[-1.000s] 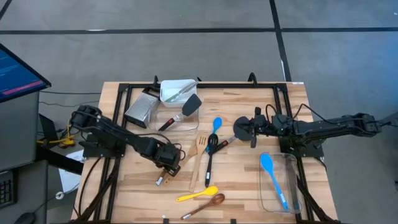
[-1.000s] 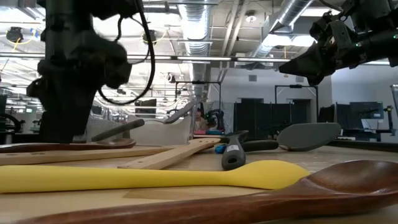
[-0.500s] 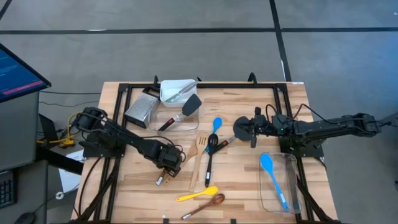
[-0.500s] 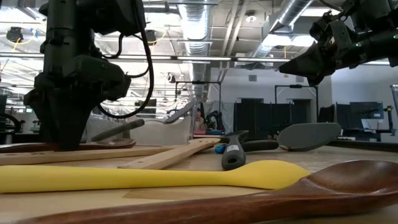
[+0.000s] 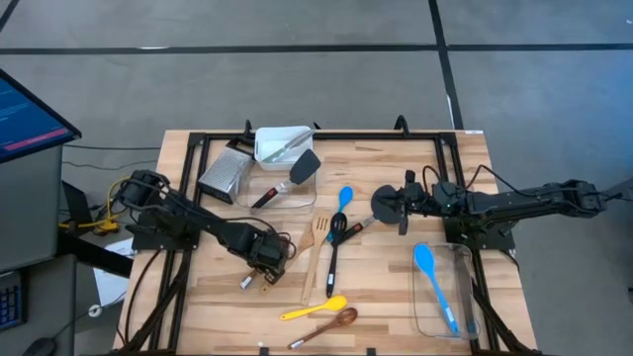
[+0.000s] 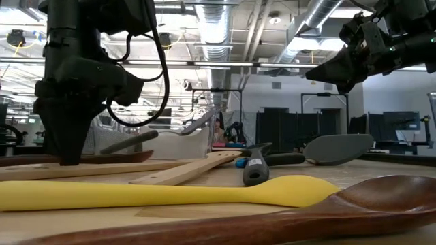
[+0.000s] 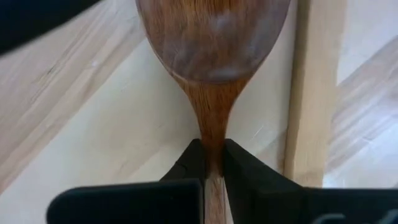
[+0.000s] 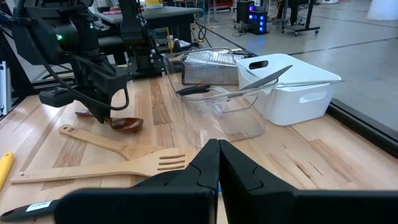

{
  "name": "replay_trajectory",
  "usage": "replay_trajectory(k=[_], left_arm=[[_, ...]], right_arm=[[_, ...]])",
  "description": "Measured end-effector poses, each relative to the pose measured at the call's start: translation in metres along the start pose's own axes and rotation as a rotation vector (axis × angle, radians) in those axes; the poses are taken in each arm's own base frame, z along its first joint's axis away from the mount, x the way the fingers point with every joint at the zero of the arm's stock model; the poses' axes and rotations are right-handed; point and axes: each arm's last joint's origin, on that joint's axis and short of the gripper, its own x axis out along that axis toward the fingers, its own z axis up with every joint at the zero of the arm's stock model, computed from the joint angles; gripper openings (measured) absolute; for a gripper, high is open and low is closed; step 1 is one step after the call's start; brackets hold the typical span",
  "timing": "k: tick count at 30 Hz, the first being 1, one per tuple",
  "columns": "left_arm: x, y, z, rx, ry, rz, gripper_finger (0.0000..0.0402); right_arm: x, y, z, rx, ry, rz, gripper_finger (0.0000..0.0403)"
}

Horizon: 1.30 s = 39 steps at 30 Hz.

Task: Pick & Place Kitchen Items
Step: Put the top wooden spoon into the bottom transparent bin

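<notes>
Two dark jointed arms (image 5: 198,222) (black cables looped alongside)

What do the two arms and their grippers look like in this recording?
Both arms are matte black, jointed, with loose black cables looping along them. The left gripper has two dark wedge-shaped fingers narrowing toward the tips; the right gripper has the same tapered black fingers. No markings are visible on either.

Table (image 5: 396,297): pale wood planks, matt, visible grain. Dark spoon (image 7: 211,43): reddish-brown wood, smooth, slight sheen on bowl; black matt fingers (image 7: 242,174) pinch its neck. Turner (image 8: 112,169) beside dark spoon: light unfinished wood, matt. Yellow spoon (image 6: 170,192): smooth, satin, looks silicone. Grater (image 5: 222,173) at table's far side: bare metal. White bin (image 8: 292,87): matt plastic. Tub (image 8: 217,112) beside bin: clear glossy plastic.
</notes>
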Motion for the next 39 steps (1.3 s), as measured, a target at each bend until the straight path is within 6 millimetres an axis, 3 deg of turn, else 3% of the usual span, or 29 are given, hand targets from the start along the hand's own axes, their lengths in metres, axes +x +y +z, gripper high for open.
replay_trajectory(k=[6, 22, 32, 39], left_arm=[[-0.012, 0.001, 0.000, 0.053, -0.081, -0.014, 0.0015], [-0.102, 0.019, -0.003, 0.182, -0.468, -0.185, 0.0011], [-0.154, 0.047, -0.004, 0.292, -0.865, -0.067, 0.0011], [-0.167, 0.050, 0.001, 0.235, -1.083, 0.077, 0.0010]], right_arm=[[0.000, 0.000, 0.000, 0.000, 0.002, 0.000, 0.0000], [0.000, 0.000, 0.000, 0.001, -0.002, 0.001, 0.0000], [0.000, 0.000, 0.001, 0.043, -0.010, 0.002, 0.0000], [0.000, 0.000, 0.001, 0.049, -0.010, 0.001, 0.0000]])
